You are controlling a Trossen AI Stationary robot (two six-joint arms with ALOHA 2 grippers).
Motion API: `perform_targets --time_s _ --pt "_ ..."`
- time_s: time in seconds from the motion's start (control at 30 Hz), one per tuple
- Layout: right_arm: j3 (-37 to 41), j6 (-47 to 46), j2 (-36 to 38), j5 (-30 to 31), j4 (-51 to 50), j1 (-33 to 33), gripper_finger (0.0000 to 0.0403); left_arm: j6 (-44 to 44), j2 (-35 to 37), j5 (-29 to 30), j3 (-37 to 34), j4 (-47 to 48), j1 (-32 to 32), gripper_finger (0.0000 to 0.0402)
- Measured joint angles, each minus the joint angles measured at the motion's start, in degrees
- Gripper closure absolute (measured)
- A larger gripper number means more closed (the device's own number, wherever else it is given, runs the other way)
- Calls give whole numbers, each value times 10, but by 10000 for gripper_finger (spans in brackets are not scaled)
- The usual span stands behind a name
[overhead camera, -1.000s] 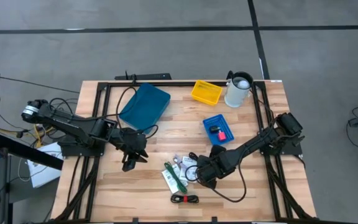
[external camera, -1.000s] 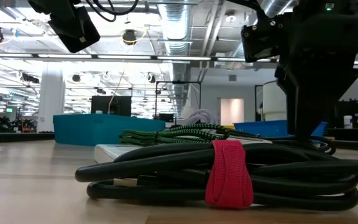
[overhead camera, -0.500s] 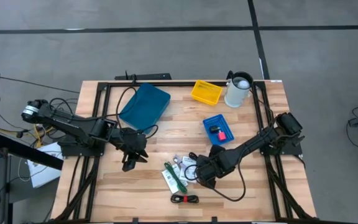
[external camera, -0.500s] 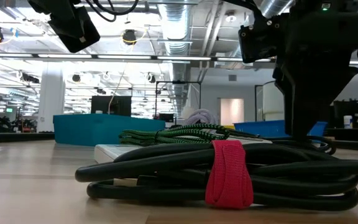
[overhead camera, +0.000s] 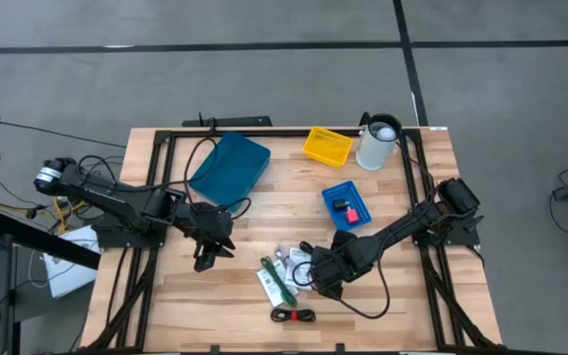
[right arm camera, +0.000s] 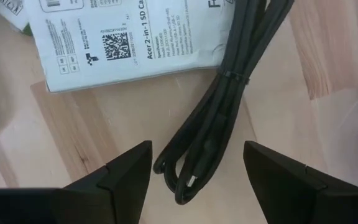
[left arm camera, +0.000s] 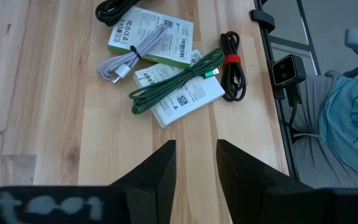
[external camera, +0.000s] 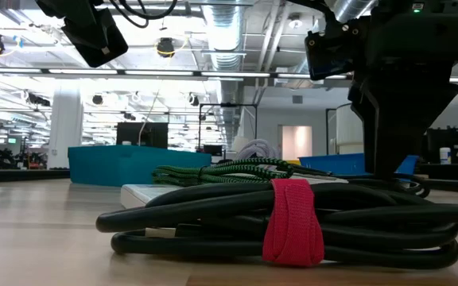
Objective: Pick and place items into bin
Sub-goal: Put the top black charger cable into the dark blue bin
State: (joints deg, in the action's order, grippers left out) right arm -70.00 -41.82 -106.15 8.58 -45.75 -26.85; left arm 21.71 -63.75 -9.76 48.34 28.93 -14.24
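Nothing has moved: right pincer (right arm camera: 194, 163) hangs spread wide above a black cord (right arm camera: 219, 112).

A grey concrete floor (overhead camera: 264, 79) crossed by dark lines surrounded the wooden table (overhead camera: 264, 197) at centre frame. Level across it, a large hall opened behind: silver ceiling ducts (external camera: 229, 32) at upper centre, rows of bright lights, a white pillar (external camera: 64, 119) at left, a lit doorway (external camera: 296, 141).
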Motion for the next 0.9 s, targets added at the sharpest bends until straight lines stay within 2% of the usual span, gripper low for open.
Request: perform_targets --time_s 0.3,0.67,0.9 --pt "0 88 0 -1 2 -4 153 0 0 0 0 0 0 298" --pt "0 66 0 0 4 14 171 1 0 -1 0 0 0 298" --pt "34 42 0 -37 53 20 189 1 0 -1 0 0 0 298"
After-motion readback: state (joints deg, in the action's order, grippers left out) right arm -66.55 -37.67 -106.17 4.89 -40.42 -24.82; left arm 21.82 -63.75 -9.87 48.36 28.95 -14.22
